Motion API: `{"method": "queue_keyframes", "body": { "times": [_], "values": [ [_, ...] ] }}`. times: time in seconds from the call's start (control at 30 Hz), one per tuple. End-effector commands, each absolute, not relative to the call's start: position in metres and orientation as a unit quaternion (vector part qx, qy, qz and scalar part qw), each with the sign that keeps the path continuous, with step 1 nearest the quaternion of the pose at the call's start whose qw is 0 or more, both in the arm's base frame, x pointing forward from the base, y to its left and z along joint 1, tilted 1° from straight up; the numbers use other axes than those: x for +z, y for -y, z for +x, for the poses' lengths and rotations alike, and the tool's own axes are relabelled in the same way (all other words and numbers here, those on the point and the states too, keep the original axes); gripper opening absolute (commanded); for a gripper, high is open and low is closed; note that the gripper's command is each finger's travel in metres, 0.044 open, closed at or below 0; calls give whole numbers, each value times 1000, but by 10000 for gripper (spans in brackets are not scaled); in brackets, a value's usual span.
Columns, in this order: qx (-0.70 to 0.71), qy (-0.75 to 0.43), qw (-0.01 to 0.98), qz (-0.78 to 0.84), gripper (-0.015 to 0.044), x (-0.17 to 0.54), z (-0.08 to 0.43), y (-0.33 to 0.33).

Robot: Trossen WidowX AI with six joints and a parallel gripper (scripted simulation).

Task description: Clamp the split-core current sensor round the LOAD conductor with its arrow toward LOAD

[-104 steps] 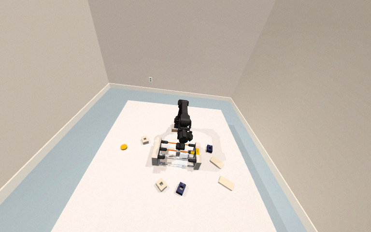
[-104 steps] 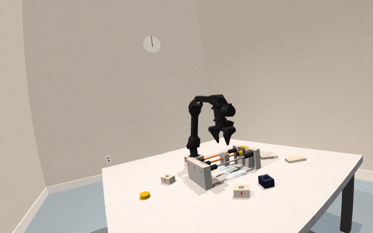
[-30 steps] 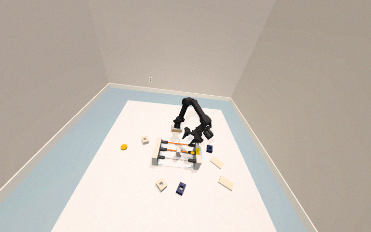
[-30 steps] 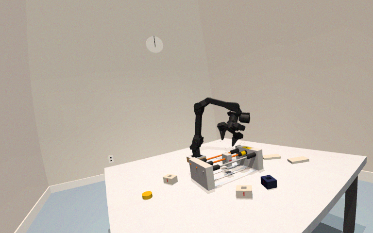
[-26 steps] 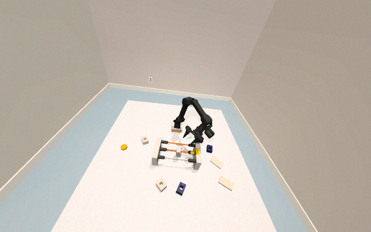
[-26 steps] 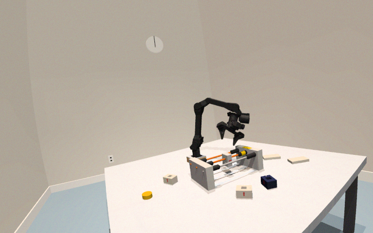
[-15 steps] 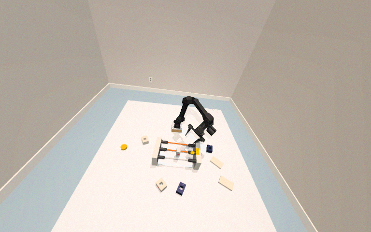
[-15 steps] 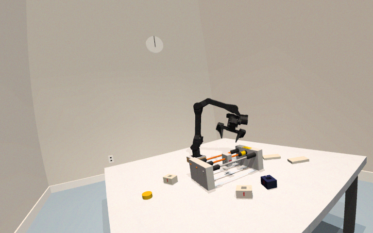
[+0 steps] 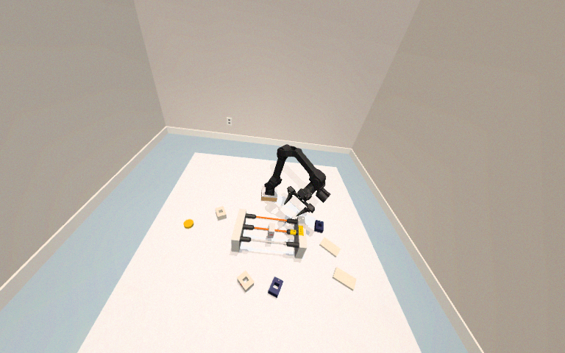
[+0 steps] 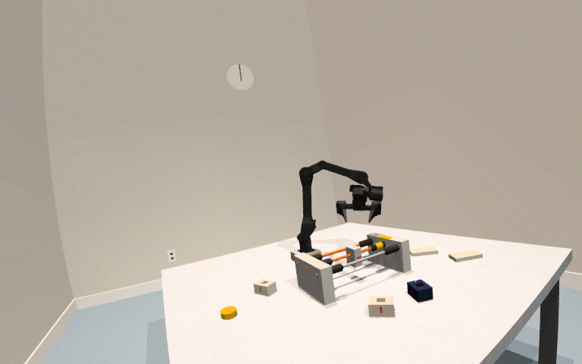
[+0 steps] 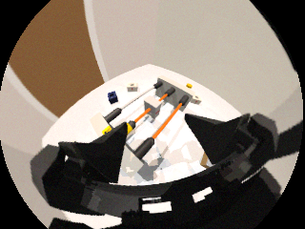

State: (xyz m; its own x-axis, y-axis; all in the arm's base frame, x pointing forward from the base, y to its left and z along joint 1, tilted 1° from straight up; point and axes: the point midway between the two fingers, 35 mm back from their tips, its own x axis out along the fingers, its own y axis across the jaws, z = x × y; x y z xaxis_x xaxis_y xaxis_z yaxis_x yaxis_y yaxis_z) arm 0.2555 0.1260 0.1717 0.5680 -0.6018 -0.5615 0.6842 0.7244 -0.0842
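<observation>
The sensor, a pale grey block (image 9: 271, 231) (image 10: 351, 257) (image 11: 152, 107) with a small red mark, sits around the middle orange conductor (image 9: 261, 228) (image 10: 341, 258) (image 11: 142, 116) of the rack. It looks closed; its latch and the arrow's direction are too small to tell. That conductor has a yellow sleeve (image 9: 293, 232) (image 10: 379, 246) beside the yellow LOAD marker (image 9: 300, 229) (image 10: 384, 236) on the rack's right end block. My gripper (image 9: 291, 209) (image 10: 358, 221) (image 11: 156, 120) is open and empty, above and behind the rack, clear of the sensor.
The rack's end block (image 9: 236, 243) (image 10: 315, 278) is at the left. Cream blocks (image 9: 246, 287) (image 10: 375, 309), navy blocks (image 9: 318, 229) (image 10: 423, 294), cream plates (image 9: 329, 246) (image 10: 465, 255) and a yellow disc (image 9: 188, 223) (image 10: 228, 312) lie around it. An orange conductor and a grey one flank the middle one.
</observation>
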Motion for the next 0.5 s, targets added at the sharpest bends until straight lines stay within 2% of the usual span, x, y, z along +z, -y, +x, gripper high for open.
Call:
{"method": "queue_keyframes", "body": {
  "times": [0.0, 0.3, 0.43, 0.47],
  "values": [
    [-363, -292, 882, 68, 440, 171, 255, -126],
    [-363, -296, 881, 63, 440, 171, 256, -126],
    [-340, -392, 854, -34, 440, 166, 264, -115],
    [-355, -327, 875, 29, 440, 170, 258, -123]
  ]
}}
